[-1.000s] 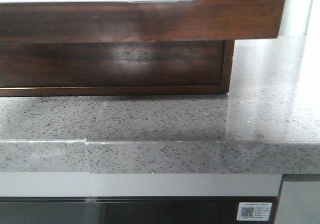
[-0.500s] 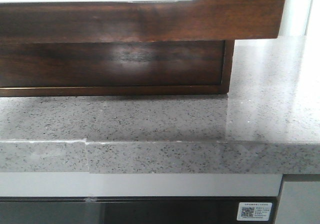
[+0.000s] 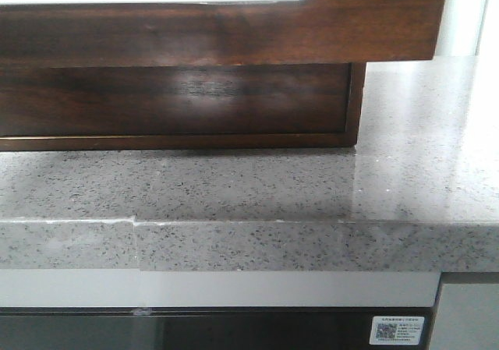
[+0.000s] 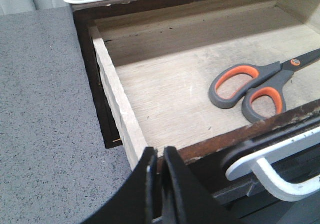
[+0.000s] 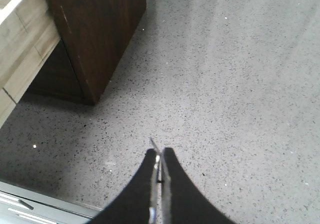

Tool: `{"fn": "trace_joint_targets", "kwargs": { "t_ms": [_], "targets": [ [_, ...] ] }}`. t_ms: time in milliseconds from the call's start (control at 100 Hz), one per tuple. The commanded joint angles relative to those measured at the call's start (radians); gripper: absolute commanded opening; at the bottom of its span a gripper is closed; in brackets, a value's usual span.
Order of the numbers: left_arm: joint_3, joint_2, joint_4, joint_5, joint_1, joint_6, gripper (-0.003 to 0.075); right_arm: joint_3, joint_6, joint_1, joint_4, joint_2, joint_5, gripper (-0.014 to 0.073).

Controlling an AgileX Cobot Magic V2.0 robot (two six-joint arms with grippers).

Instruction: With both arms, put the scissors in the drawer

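honestly, the scissors (image 4: 260,87) already lay inside the open drawer (image 4: 120,114), blades pointing toward its right side. our left hand (image 4: 160,184), pressed together and empty, hung right at the drawer's front edge; the right hand (image 5: 160,179), also pressed together, hovered over the worktop (image 5: 240,84), farther away.

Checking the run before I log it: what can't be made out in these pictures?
- Scissors: blade tips cut off by the left wrist view's edge.
- Drawer: its inside hidden by its own front in the front view.
- Label below the counter: print too small.
- Both arms: outside the front view.
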Motion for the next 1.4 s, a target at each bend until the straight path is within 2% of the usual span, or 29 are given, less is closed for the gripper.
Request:
{"fn": "trace_joint_targets", "kwargs": {
  "t_ms": [0, 260, 340, 560, 800, 890, 980, 1130, 1340, 1390],
  "targets": [
    [-0.026, 0.016, -0.025, -0.055, -0.008, -0.012, -0.0020, -0.023, 0.000, -0.005, 0.017, 0.000, -0.064, -0.0069],
    [-0.026, 0.016, -0.025, -0.055, -0.008, -0.012, -0.0020, -0.023, 0.000, -0.005, 0.017, 0.000, -0.064, -0.0069],
    [-0.025, -0.003, -0.024, -0.062, -0.038, -0.012, -0.0020, -0.023, 0.000, -0.005, 0.017, 0.000, -0.064, -0.0069],
    [0.110, -0.203, 0.083, -0.135, 0.012, -0.016, -0.0020, -0.023, 0.000, -0.005, 0.017, 0.000, -0.064, -0.0069],
    [0.389, -0.400, 0.110, -0.389, 0.074, -0.022, -0.0020, -0.023, 0.000, -0.005, 0.017, 0.000, -0.064, -0.0069],
    [0.495, -0.459, 0.133, -0.485, 0.111, -0.083, -0.0020, -0.023, 0.000, -0.005, 0.017, 0.000, -0.064, -0.0069],
    [0.571, -0.507, 0.198, -0.519, 0.129, -0.177, -0.0020, -0.023, 0.000, -0.005, 0.017, 0.000, -0.064, -0.0069],
    [0.659, -0.511, 0.305, -0.600, 0.130, -0.328, -0.0020, -0.023, 0.000, -0.005, 0.017, 0.000, -0.066, -0.0069],
    [0.795, -0.511, 0.312, -0.873, 0.126, -0.337, -0.0020, -0.023, 0.000, -0.005, 0.017, 0.000, -0.064, -0.0069],
    [0.788, -0.511, 0.312, -0.846, 0.118, -0.338, -0.0020, -0.023, 0.000, -0.005, 0.017, 0.000, -0.064, -0.0069]
  ]
}}
